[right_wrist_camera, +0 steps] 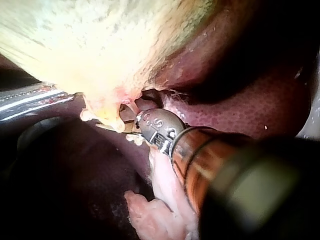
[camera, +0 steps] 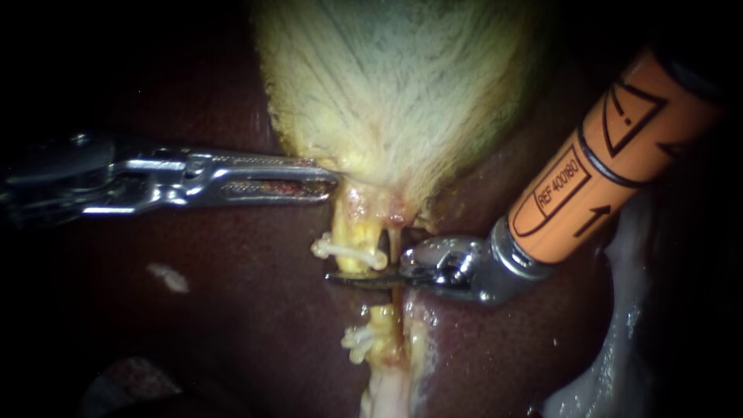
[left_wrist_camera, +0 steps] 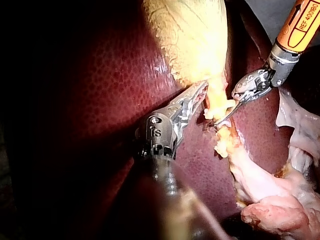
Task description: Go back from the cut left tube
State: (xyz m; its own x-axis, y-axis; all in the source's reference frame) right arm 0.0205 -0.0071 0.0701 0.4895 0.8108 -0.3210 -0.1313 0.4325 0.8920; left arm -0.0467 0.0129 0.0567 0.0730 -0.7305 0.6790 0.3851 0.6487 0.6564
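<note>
Below the gallbladder, centre of the endoscope view: cut left tube, parted in two. The upper end hangs from the gallbladder's neck with a white clip across it. The lower stump lies on the liver and bears a second clip.

Right instrument: thin blades lying together, nothing between them, set in the gap between the two ends. Withdrawal judged not yet begun; the whole retreat remains.

Left instrument: jaws closed on the gallbladder's neck, holding it.

Hazards on the way out: the white clip just above the blades, a thin strand close by the blades' joint, and pale loose tissue beside the orange shaft.
</note>
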